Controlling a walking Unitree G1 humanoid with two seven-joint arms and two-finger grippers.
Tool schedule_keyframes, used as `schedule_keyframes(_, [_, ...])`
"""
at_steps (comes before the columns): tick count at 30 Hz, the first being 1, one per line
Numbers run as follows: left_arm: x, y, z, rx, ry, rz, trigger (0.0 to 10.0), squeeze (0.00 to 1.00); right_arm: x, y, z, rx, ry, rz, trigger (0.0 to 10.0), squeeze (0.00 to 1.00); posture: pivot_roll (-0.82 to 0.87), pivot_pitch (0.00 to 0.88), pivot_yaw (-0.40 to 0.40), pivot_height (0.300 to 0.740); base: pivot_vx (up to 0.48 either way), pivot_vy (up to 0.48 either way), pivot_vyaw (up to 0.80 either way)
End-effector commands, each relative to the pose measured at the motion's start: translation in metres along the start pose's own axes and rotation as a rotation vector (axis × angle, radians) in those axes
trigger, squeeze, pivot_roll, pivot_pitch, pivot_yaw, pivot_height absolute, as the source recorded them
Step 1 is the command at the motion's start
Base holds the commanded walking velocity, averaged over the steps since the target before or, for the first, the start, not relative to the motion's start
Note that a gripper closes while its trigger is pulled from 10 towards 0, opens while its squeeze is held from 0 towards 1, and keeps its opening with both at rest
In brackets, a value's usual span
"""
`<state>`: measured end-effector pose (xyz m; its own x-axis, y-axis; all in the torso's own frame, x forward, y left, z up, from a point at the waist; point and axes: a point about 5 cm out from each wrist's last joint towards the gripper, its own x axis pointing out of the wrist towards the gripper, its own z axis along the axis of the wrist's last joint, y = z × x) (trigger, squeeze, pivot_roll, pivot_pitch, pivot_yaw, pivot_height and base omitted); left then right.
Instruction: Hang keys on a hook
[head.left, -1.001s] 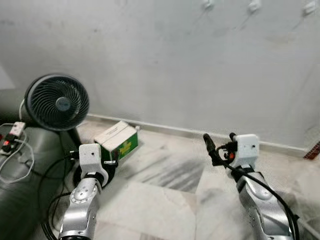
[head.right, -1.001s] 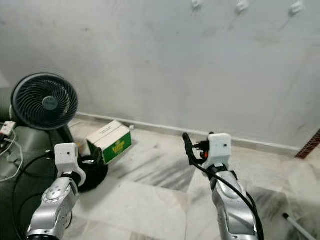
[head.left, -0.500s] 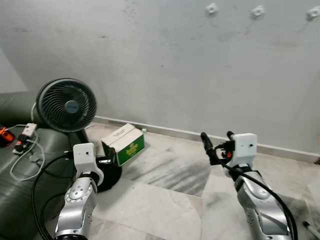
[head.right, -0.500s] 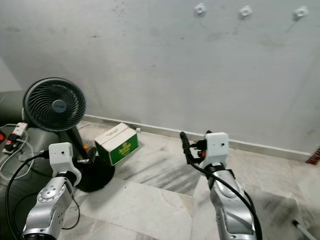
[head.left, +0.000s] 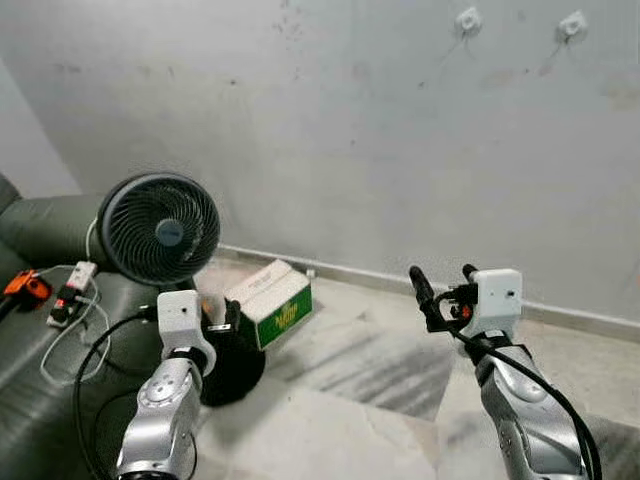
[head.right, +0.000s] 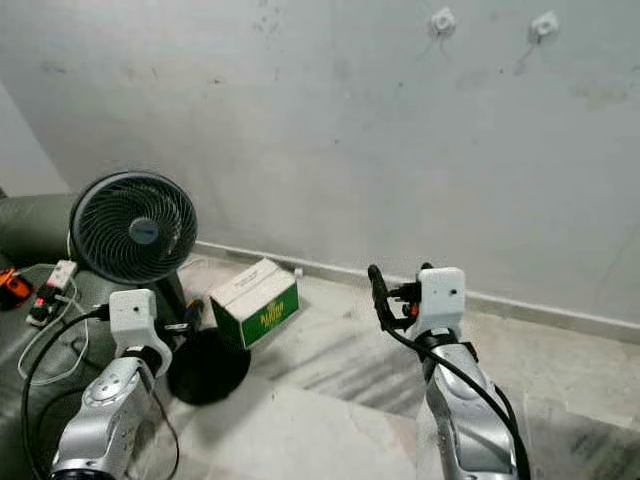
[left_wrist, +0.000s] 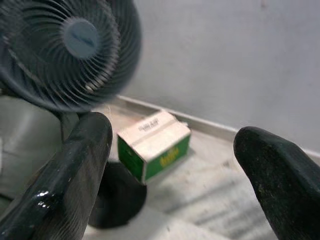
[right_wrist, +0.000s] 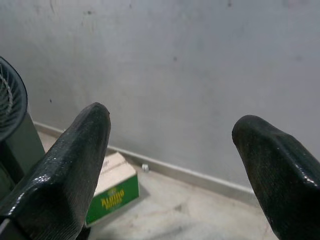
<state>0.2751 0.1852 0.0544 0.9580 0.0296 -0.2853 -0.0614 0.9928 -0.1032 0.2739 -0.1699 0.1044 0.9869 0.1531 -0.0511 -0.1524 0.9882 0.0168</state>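
Two small white hooks (head.left: 467, 18) (head.left: 571, 25) are fixed high on the grey wall, far above both grippers. I see no keys. My right gripper (head.left: 442, 283) is raised in front of me at the right, open, with only wall and floor between its fingers (right_wrist: 75, 165). My left gripper (head.left: 222, 320) is held lower at the left, near the fan's base. It is open too, and its wrist view looks between the fingers (left_wrist: 75, 170) at the carton.
A black floor fan (head.left: 160, 230) stands at the left on a round base. A green and white carton (head.left: 275, 303) lies on the marble floor by the wall. A dark sofa (head.left: 40, 330) at far left carries a power strip and cables (head.left: 70, 297).
The camera has moved: the wall hooks, fan and carton have shifted right in the picture. Both arms keep the same raised pose, grippers open.
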Motion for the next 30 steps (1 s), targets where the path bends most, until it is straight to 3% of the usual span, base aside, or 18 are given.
schedule_keyframes(1, [-0.001, 0.009, 0.002, 0.011, 0.001, 0.017, 10.0, 0.00, 0.002, 0.008, 0.001, 0.016, -0.006, 0.012, 10.0, 0.00, -0.05, 0.000, 0.086, 0.740, 0.398, 0.266, 0.00])
schedule_keyframes(6, [-0.002, 0.007, 0.001, 0.014, 0.015, 0.010, 10.0, 0.00, 0.002, 0.008, 0.000, 0.016, 0.001, 0.003, 10.0, 0.00, -0.05, 0.000, 0.087, 0.740, 0.363, 0.053, 0.00])
schedule_keyframes(14, [-0.003, 0.003, -0.002, -0.004, 0.016, 0.013, 10.0, 0.00, 0.003, 0.010, -0.001, 0.011, 0.018, 0.008, 10.0, 0.00, -0.05, 0.000, 0.090, 0.740, 0.000, 0.000, 0.00])
schedule_keyframes(30, [-0.001, -0.004, -0.003, -0.010, 0.022, -0.006, 10.0, 0.00, 0.006, 0.008, -0.001, 0.011, 0.031, 0.010, 10.0, 0.00, -0.06, 0.000, 0.087, 0.740, 0.000, 0.000, -0.78])
